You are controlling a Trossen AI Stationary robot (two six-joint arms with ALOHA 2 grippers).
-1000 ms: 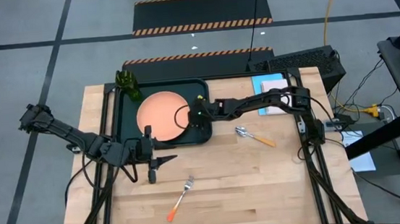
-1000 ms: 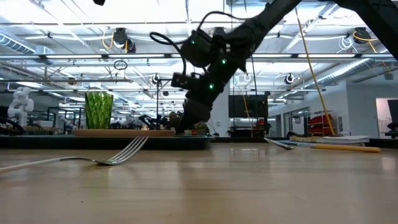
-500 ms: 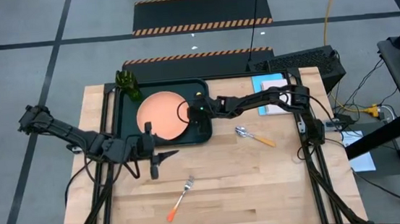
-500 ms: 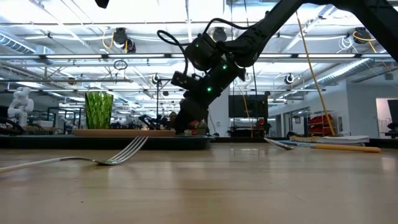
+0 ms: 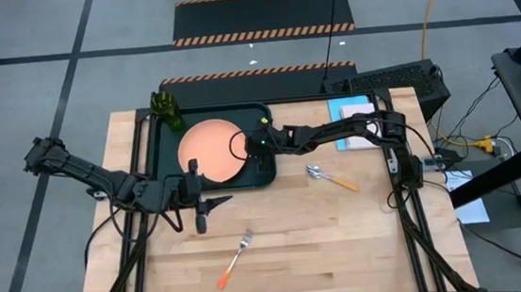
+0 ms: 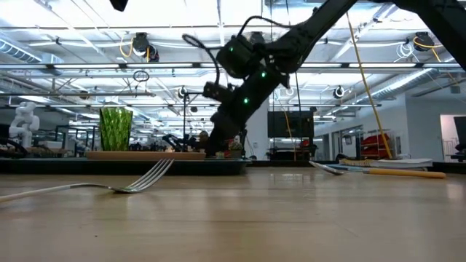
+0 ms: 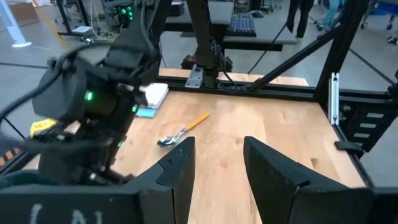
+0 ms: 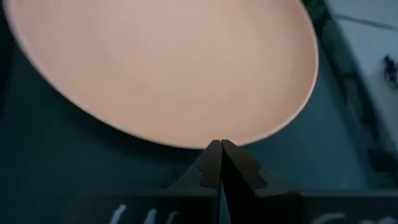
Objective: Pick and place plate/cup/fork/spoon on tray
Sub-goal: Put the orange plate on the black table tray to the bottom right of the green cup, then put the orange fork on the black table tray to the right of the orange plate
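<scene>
The salmon-orange plate [image 5: 209,150] lies flat on the dark tray [image 5: 160,147] at the table's far left. The green cup [image 5: 169,112] stands at the tray's far left corner. My right gripper [image 8: 220,145] is shut, with its tips at the plate's right rim. My left gripper [image 7: 217,149] hovers open over bare wood just in front of the tray's near edge [image 5: 207,215], with nothing between its fingers. The fork [image 5: 236,258] lies on the near middle of the table. The spoon [image 5: 329,177] lies to the right of the tray. My right gripper comes slanting down from the table's right, and its shut fingertips [image 8: 213,155] stand right at the plate's rim [image 8: 205,140]. Whether they touch the rim I cannot tell. The plate rests flat on the tray.
A light blue sheet with a pale notepad [image 5: 353,117] lies at the far right, under my right arm. A black device [image 5: 389,83] sits beyond it. Bare wood spreads around the fork and along the near right.
My right hand has rolled and tipped a little where it stands at the plate's right rim. The plate has stayed flat on the tray.
</scene>
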